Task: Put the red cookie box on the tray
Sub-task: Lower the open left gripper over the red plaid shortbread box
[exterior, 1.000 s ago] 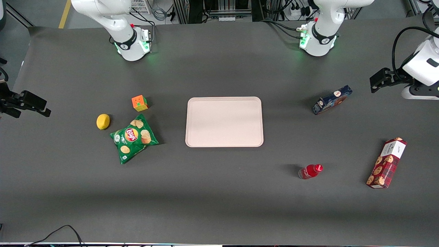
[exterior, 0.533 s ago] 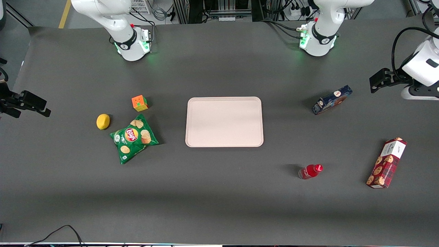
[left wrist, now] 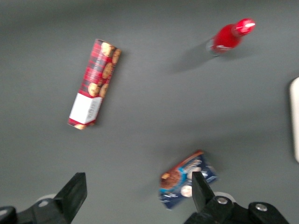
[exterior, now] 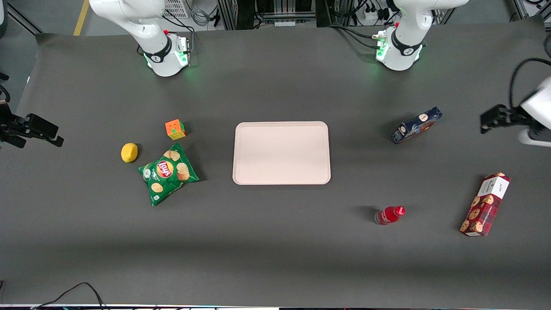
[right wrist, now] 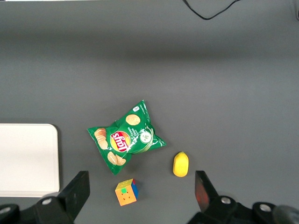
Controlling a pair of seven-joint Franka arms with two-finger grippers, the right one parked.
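Observation:
The red cookie box (exterior: 485, 204) lies flat on the dark table toward the working arm's end, its white end panel pointing away from the front camera. The left wrist view shows the red cookie box (left wrist: 93, 84) from above. The pale pink tray (exterior: 281, 153) sits bare at the table's middle, and only its rim (left wrist: 295, 121) enters the wrist view. My gripper (exterior: 488, 119) hovers open above the table, farther from the front camera than the red box and apart from it. Nothing is between its fingers (left wrist: 74, 191).
A dark blue cookie box (exterior: 416, 125) lies between the tray and my gripper, partly under one fingertip in the wrist view. A small red bottle (exterior: 389, 215) lies nearer the front camera. A chips bag (exterior: 168, 174), lemon (exterior: 129, 152) and colour cube (exterior: 175, 129) lie toward the parked arm's end.
My gripper has moved nearer the front camera, toward the red cookie box, and shows motion blur. No object on the table has shifted.

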